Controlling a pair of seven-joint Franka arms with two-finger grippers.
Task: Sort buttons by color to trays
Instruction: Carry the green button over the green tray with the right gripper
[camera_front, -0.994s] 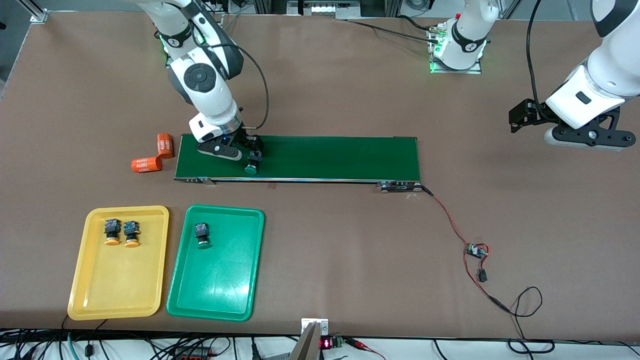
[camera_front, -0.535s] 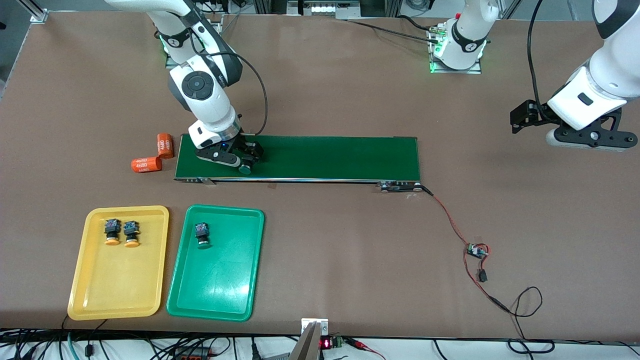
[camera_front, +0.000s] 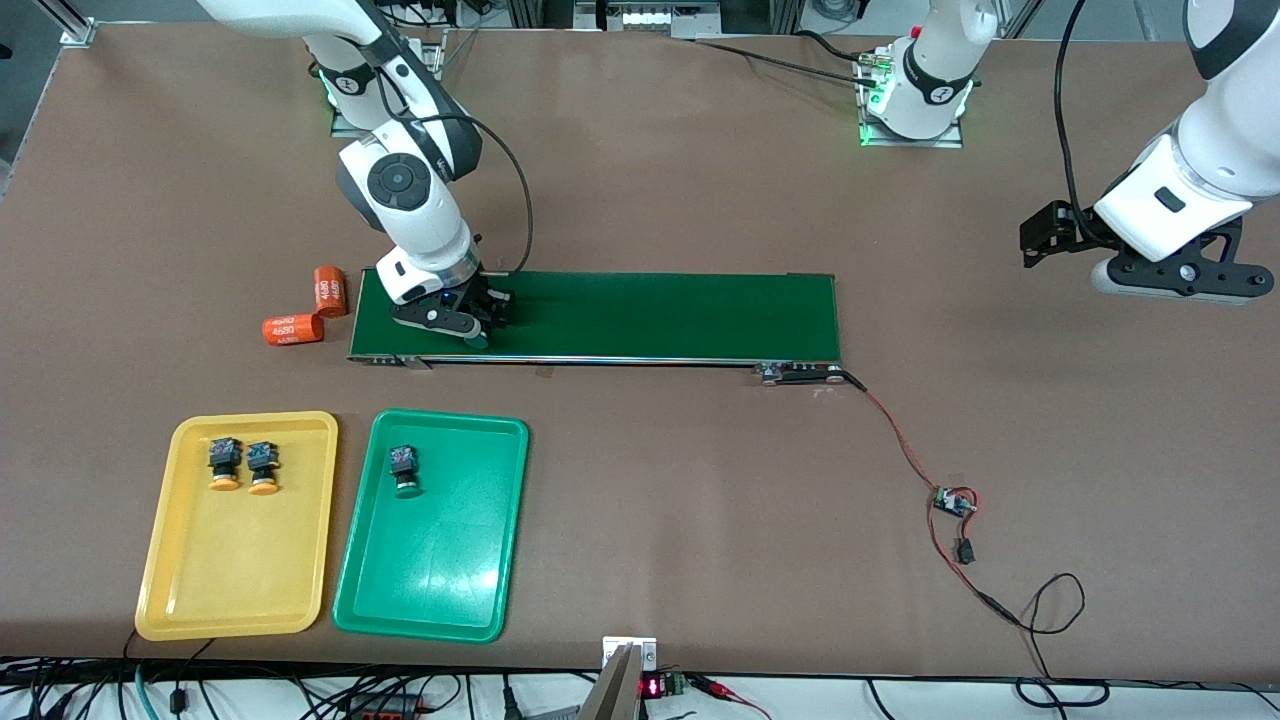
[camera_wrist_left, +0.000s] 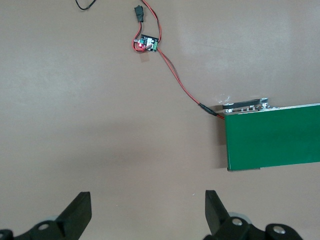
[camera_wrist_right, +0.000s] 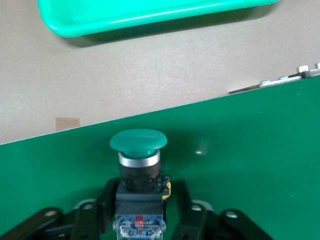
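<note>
My right gripper (camera_front: 478, 325) is down on the dark-green conveyor belt (camera_front: 650, 315), at the right arm's end of it. It is closing on a green button (camera_wrist_right: 138, 140) that lies on the belt, with a finger (camera_wrist_right: 109, 192) on each side of its black-and-blue body. The cap barely shows in the front view (camera_front: 478, 341). Another green button (camera_front: 403, 470) lies in the green tray (camera_front: 430, 590). Two yellow-orange buttons (camera_front: 224, 463) (camera_front: 263, 466) lie in the yellow tray (camera_front: 235, 590). My left gripper (camera_front: 1175, 285) waits open and empty over bare table at the left arm's end.
Two orange cylinders (camera_front: 330, 290) (camera_front: 292, 329) lie beside the belt's end at the right arm's end. A red-and-black wire runs from the belt's other end to a small circuit board (camera_front: 953, 502). The green tray's rim (camera_wrist_right: 150, 15) shows nearer to the front camera than the belt.
My right gripper has come down, and the green button has moved along the belt toward the right arm's end and is now mostly covered by the hand. The left arm has barely moved.
</note>
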